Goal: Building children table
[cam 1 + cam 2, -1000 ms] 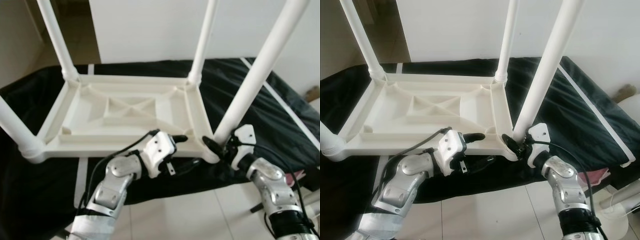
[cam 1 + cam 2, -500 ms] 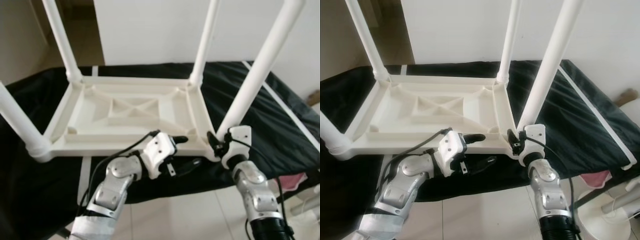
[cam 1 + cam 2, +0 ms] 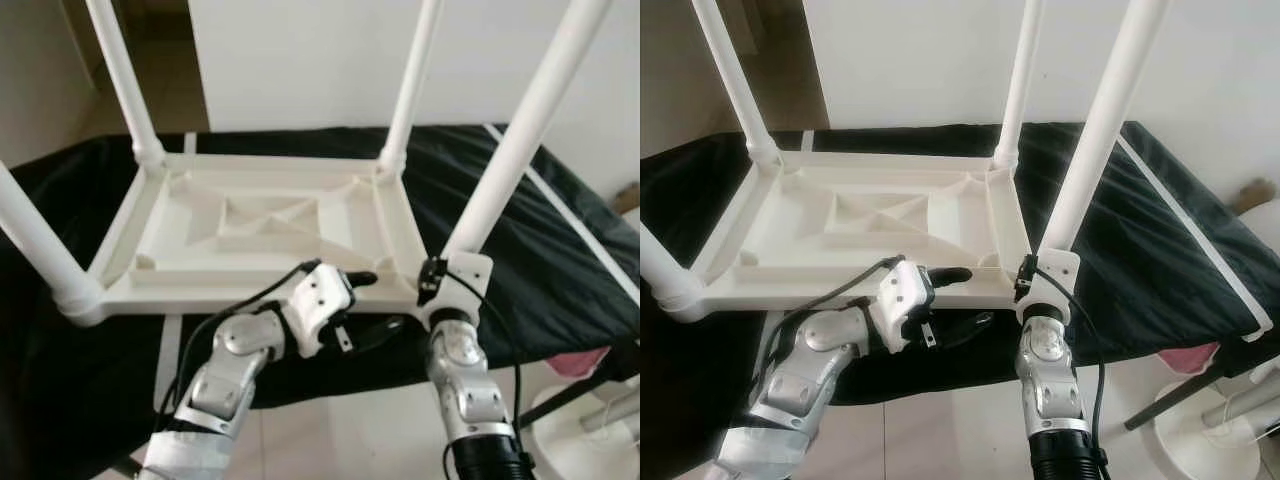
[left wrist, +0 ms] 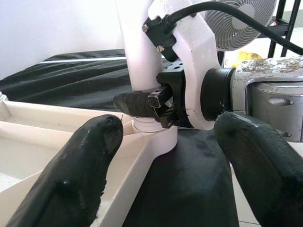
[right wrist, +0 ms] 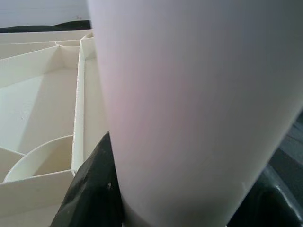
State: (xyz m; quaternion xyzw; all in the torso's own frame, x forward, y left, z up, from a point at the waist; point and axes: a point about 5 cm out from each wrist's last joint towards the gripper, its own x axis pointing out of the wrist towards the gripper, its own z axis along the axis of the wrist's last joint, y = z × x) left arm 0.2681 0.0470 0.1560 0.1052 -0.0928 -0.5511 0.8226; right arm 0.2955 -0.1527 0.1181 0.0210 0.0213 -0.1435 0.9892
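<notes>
Nearest the robot, the left gripper point(image 3: 365, 300) sits at the near edge of the upturned white tabletop point(image 3: 265, 230), its two black fingers spread apart, one over the tabletop and one out past its edge, holding nothing. Just to its right the right gripper point(image 4: 142, 104) is closed round the base of the near-right leg point(image 3: 520, 130), where that leg meets its corner socket. The tabletop lies underside up on a black-covered table point(image 3: 560, 230), and all four legs stand in their corners: the near-left leg point(image 3: 35, 245), the far-left leg point(image 3: 120, 75) and the far-right leg point(image 3: 412, 75) too. So the build looks close to done; seating this last leg firmly and turning the table upright seem to remain. The left wrist view adds a side look at the right gripper's finger point(image 4: 135, 103) against the leg, and a fan point(image 4: 236, 21) beyond; the right wrist view shows the leg up close, with the tabletop's ribbed underside beside it
</notes>
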